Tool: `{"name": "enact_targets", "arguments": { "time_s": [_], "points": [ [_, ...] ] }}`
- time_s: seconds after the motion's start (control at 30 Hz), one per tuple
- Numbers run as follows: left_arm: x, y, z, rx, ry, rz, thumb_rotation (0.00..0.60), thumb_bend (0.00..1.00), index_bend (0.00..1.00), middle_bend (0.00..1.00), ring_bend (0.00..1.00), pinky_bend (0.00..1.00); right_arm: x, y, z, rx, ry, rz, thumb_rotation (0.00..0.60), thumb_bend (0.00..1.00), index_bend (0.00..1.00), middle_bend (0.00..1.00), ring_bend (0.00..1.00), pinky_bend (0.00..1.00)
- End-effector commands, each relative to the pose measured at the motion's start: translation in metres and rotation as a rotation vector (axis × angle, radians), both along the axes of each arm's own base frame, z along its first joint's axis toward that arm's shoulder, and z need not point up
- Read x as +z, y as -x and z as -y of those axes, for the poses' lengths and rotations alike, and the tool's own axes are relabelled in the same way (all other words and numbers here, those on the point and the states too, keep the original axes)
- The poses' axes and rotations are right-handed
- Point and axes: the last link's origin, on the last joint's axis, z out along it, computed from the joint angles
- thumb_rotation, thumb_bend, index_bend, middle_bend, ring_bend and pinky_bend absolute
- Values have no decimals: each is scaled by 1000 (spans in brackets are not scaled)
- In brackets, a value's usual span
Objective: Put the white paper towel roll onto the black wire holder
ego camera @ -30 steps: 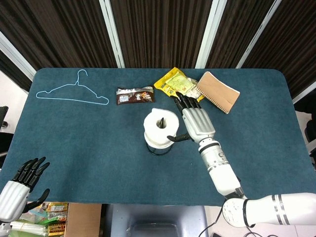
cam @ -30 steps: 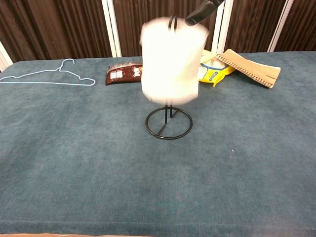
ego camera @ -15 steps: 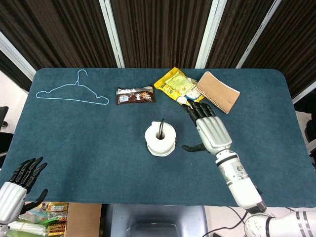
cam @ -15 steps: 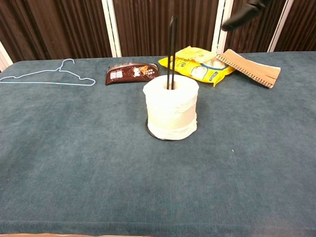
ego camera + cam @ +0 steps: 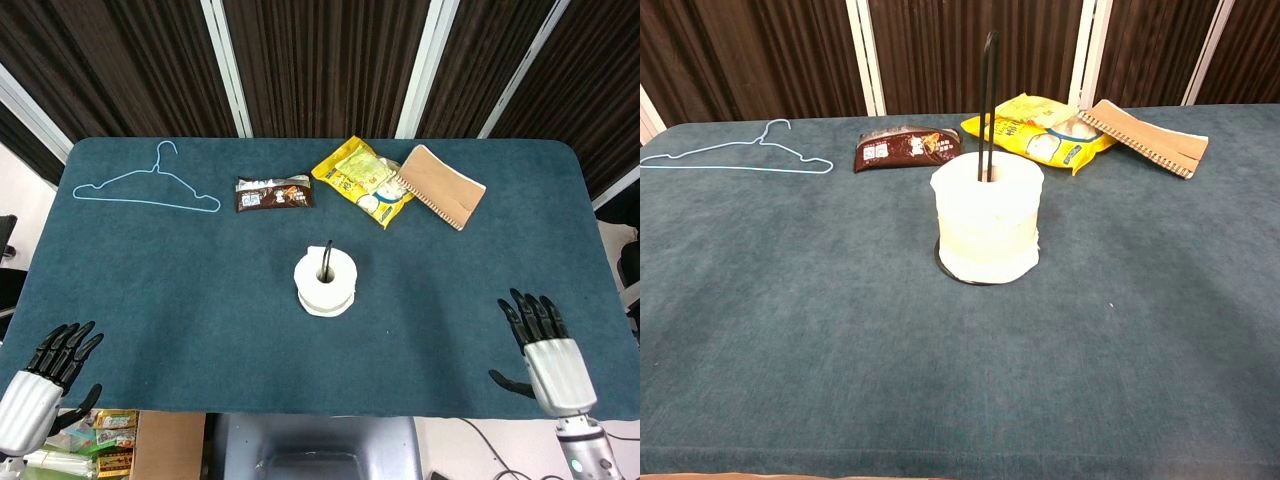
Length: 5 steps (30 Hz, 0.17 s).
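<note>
Since the earlier frames the right hand (image 5: 549,362) has withdrawn from beside the holder to the near right edge of the surface (image 5: 150,280); the white paper towel roll (image 5: 326,281), which was dropping over the post a second ago, now sits fully down on the black wire holder (image 5: 987,90).

Task item — the roll stands upright at the middle of the blue-green surface, with the holder's twin-wire post passing through its core and rising well above its top in the chest view. A thin arc of the holder's ring base shows under the roll's lower edge. Nothing touches the roll.

Right hand — empty, fingers spread and pointing away from the robot, thumb out to the side, well apart from the roll. Left hand (image 5: 42,381) — at the near left corner, its fingers over the surface, also empty with fingers apart.

Other items along the far side, left to right:
- a light blue wire hanger (image 5: 150,186), lying flat
- a dark brown snack packet (image 5: 273,192)
- a yellow snack bag (image 5: 363,180)
- a tan spiral notebook (image 5: 441,186), just beside the yellow bag; the head view does not settle whether they touch

Dark vertical panels with white strips stand behind the surface.
</note>
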Motion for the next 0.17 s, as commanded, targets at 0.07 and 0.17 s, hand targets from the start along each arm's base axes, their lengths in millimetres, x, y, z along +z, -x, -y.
{"name": "enact_targets", "arguments": {
  "time_s": [0.07,0.17],
  "points": [
    [-1,0,1,3,7,-11,600,421,0,0,0,92,-10,8,-31,3,15,69,600,202,0,0,0,0],
    [-1,0,2,9,11,-22,600,420,0,0,0,89,-11,9,-31,-1,14,66,600,202,0,0,0,0]
  ]
}}
